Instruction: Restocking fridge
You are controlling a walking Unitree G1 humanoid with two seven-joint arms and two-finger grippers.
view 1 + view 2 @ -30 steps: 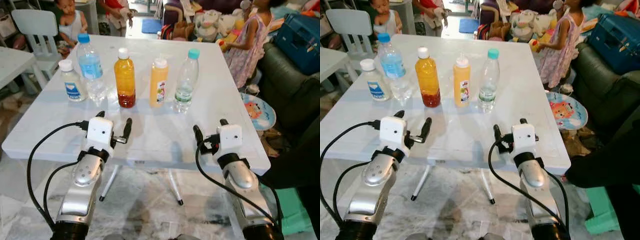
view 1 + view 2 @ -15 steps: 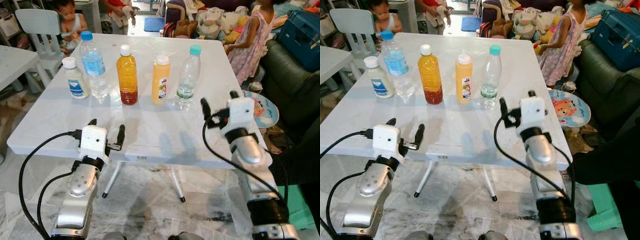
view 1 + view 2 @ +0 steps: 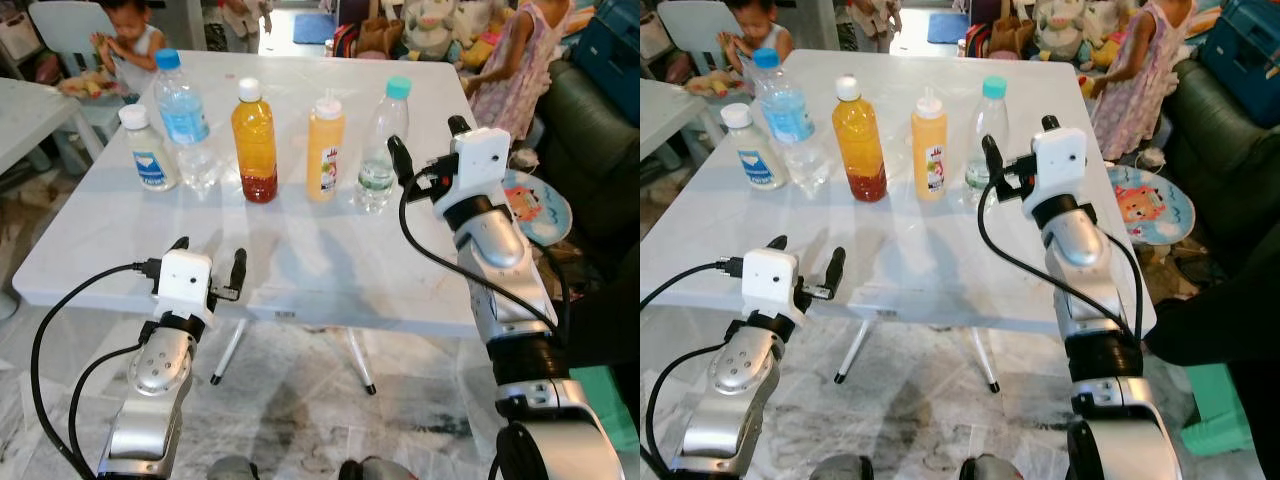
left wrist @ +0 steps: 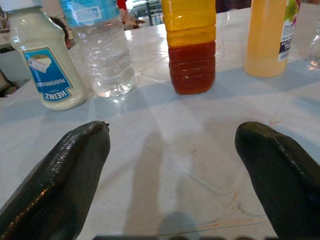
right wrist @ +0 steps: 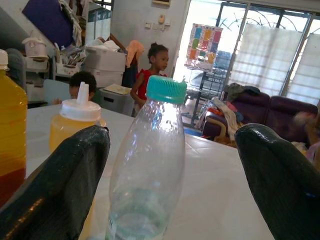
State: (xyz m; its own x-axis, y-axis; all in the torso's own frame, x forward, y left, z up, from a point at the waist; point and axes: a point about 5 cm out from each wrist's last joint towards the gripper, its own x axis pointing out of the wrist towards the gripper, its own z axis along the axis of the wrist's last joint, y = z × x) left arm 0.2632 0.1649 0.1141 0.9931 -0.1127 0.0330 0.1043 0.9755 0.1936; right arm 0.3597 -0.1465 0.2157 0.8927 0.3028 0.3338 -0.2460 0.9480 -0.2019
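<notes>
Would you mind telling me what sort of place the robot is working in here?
Most likely a family living room. A dark sofa stands to the right, soft toys are heaped behind the white table of bottles, and children stand around it.

White square table (image 3: pixel 300 250), folding legs. On it, one row left to right: mayonnaise bottle (image 3: pixel 146 148), blue-capped water bottle (image 3: pixel 184 122), amber drink bottle (image 3: pixel 254 142), orange juice bottle (image 3: pixel 323 149), teal-capped clear bottle (image 3: pixel 381 146). All upright, near one another.
</notes>
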